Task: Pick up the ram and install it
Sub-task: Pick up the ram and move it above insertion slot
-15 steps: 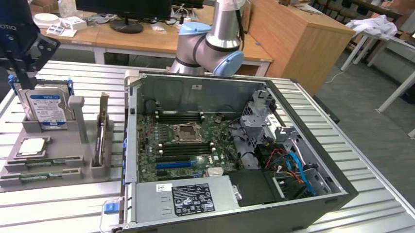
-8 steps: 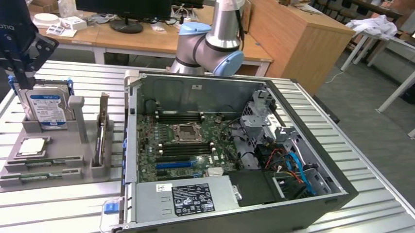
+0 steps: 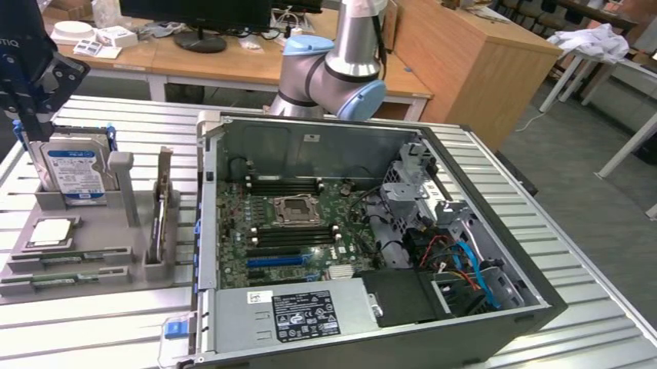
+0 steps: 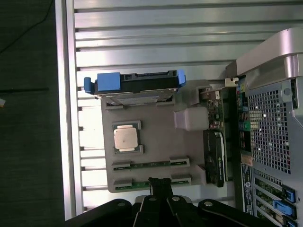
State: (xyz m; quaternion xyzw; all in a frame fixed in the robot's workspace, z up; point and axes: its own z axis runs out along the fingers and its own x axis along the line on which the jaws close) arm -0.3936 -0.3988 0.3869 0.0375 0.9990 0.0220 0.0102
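Two thin, narrow green ram sticks (image 4: 150, 164) lie flat and parallel in a gray holder (image 4: 156, 137) near the edge of the table (image 4: 142, 28), the end effector (image 4: 160, 181) pressed together over them.

Found ribbed bare metal, dull sheen, on the table (image 3: 580, 257); at nine o'clock in the exterior view, smooth matt grey plastic on the holder (image 3: 121, 177). Noted bright silver metal and a glossy label on the hard drive (image 3: 70, 165), matt green board on the ram (image 4: 150, 164). Recorded dark painted metal on the computer case (image 3: 467, 342), smooth wood at one o'clock on the desk (image 3: 462, 61).
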